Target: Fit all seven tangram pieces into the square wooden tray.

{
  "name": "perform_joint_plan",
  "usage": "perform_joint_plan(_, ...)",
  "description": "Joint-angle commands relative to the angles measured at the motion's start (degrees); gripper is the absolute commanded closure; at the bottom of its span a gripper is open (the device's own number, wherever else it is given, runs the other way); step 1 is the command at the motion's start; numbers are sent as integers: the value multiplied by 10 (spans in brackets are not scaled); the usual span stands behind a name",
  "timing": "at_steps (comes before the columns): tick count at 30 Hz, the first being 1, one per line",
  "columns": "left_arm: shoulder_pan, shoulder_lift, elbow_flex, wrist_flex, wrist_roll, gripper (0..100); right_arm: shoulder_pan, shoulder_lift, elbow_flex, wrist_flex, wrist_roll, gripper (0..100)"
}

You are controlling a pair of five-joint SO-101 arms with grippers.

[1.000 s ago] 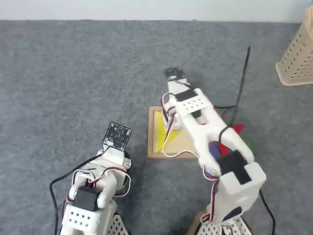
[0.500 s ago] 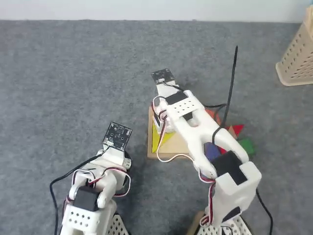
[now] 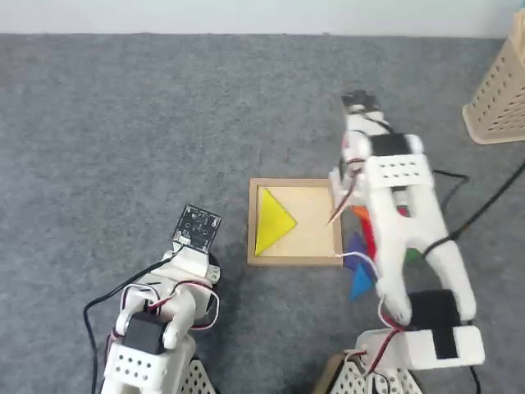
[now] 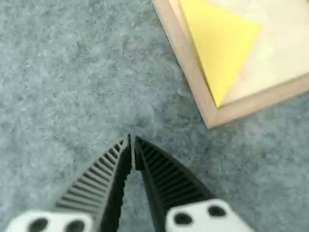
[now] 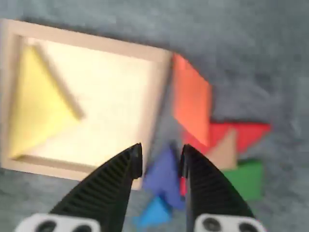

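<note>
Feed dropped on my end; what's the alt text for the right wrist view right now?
The right gripper, fingers open, hovers over a cluster of loose tangram pieces, orange, red, green and blue among them, lying on grey carpet just outside the square wooden tray. One yellow triangle lies in the tray, against the wall opposite the cluster.

Square wooden tray (image 3: 295,183) flat on grey carpet (image 3: 148,123) — one yellow triangle (image 3: 271,220) inside, long edge against the wall farthest from the rest. Clustered just beside the tray: orange piece (image 5: 192,99), red piece (image 5: 248,131), tan piece (image 5: 227,146), green piece (image 5: 247,180), purple piece (image 5: 163,175), light-blue piece (image 5: 155,211).
</note>
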Motion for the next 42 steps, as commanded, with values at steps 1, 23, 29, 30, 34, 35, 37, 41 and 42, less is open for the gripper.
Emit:
perform_joint_plan(1, 2, -11, -11, 4, 4, 988, 44, -9, 32, 7, 53, 868)
perform_joint_plan(23, 2, -11, -11, 4, 4, 988, 182, 93, 78, -120, -47, 797)
perform_joint_plan(29, 2, -11, -11, 4, 4, 988, 183, 96, 47, -104, -47, 797)
perform_joint_plan(30, 2, -11, -11, 4, 4, 988, 178, 96, 43, -97, -47, 797)
perform_joint_plan(34, 2, -11, -11, 4, 4, 988, 172, 96, 14, -65, -47, 796)
perform_joint_plan(35, 2, -11, -11, 4, 4, 988, 171, 96, 4, -54, -47, 796)
perform_joint_plan(37, 2, -11, -11, 4, 4, 988, 169, 96, -17, -32, -69, 796)
perform_joint_plan(41, 2, -11, -11, 4, 4, 988, 165, 83, -52, -22, -92, 796)
perform_joint_plan(42, 2, -11, -11, 4, 4, 988, 163, 77, -57, -25, -92, 796)
